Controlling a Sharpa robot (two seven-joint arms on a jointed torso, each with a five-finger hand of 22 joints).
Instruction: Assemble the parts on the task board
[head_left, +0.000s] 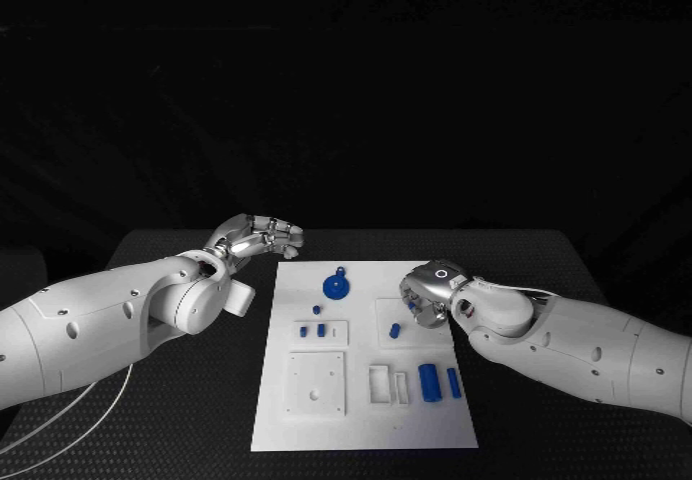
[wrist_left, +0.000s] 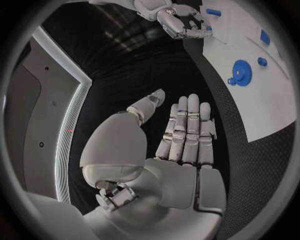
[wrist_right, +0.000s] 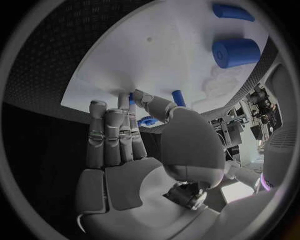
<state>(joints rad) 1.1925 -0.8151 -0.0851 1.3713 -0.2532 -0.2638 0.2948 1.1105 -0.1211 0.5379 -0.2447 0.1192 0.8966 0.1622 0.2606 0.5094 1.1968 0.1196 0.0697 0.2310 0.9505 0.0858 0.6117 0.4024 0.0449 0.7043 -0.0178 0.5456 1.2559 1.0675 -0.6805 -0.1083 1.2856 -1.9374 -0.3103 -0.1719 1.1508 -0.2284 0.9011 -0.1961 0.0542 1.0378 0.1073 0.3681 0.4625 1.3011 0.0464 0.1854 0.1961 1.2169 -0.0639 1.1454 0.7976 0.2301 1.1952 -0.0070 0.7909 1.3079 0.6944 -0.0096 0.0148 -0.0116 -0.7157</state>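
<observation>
In the head view, the white task board (head_left: 361, 400) lies in the middle of the black surface (head_left: 534, 260), with its long axis running away from the robot. On its far part sits a round blue gear (head_left: 335, 289), and near it are small blue pegs (head_left: 319, 329) standing in a low holder. A bigger blue cylinder (head_left: 428, 380) lies in the near right part, its long axis also pointing away from the robot, with a thinner blue pin (head_left: 453, 383) just beside it and parallel. The left robot hand (head_left: 260, 238) is off the board, beside its far left corner, and holds nothing. The right robot hand (head_left: 430, 292) is over the board's right side. In the left wrist view, the left robot hand (wrist_left: 181, 135) has its fingers straight and pressed side by side, thumb apart, empty. In the right wrist view, the right robot hand (wrist_right: 131, 135) reaches to the board with the fingers together; whether the fingertips pinch a small blue part (wrist_right: 179, 97) I cannot tell.
</observation>
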